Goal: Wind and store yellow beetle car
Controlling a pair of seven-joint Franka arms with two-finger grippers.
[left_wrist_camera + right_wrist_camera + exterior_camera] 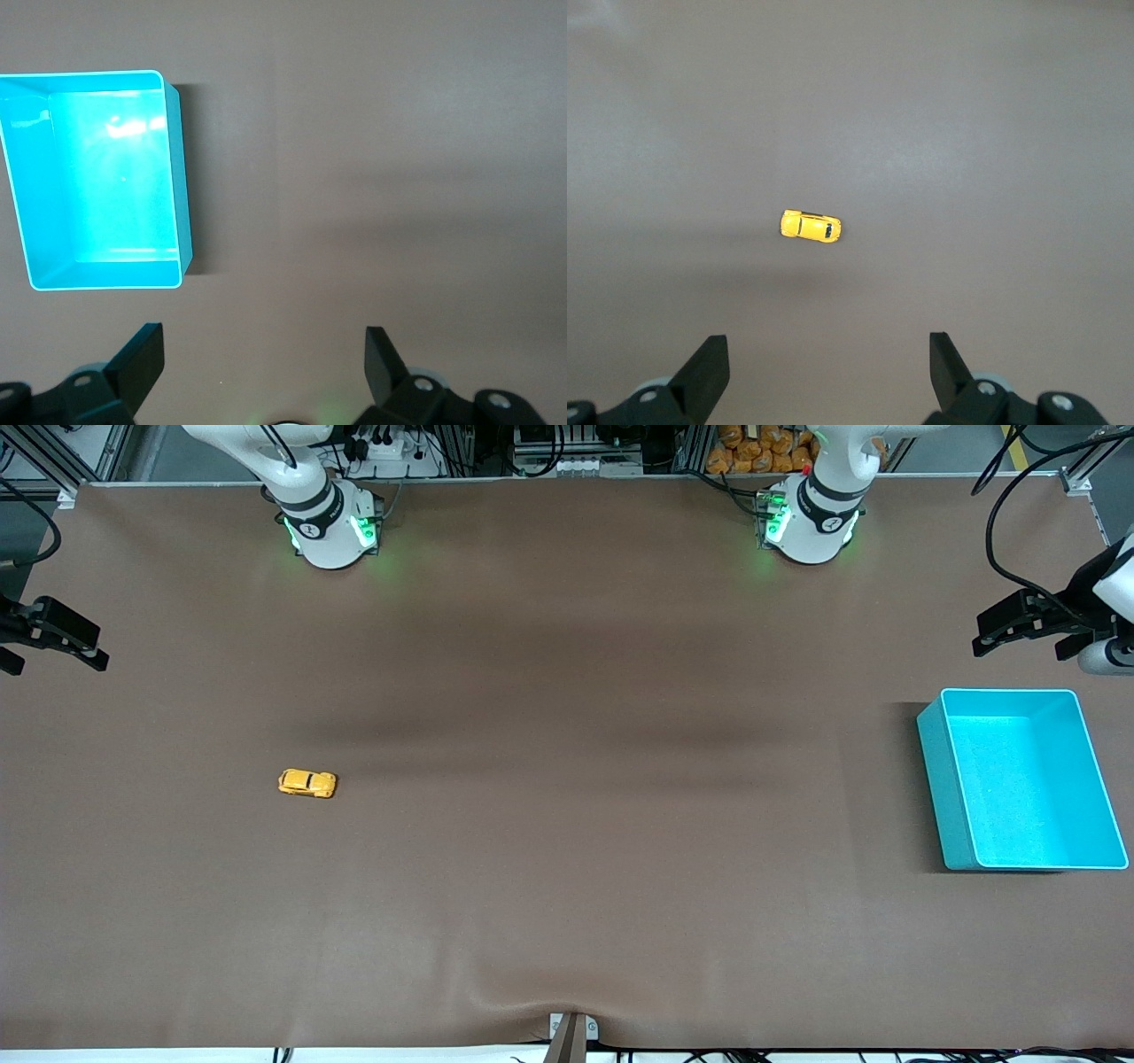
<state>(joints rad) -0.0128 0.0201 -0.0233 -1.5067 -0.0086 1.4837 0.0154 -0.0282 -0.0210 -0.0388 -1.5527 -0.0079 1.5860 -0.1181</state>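
Observation:
The yellow beetle car (307, 783) stands on its wheels on the brown table, toward the right arm's end. It also shows in the right wrist view (810, 227), well ahead of the fingers. My right gripper (53, 646) (828, 354) hangs open and empty, high over the table edge at the right arm's end. My left gripper (1019, 642) (263, 350) is open and empty, over the table beside the turquoise bin (939, 797). The bin (182, 177) is empty.
The brown table mat (567, 691) spans the view. Both arm bases (328, 531) (811, 527) stand along the edge farthest from the front camera. A small mount (571, 1036) sits at the nearest edge.

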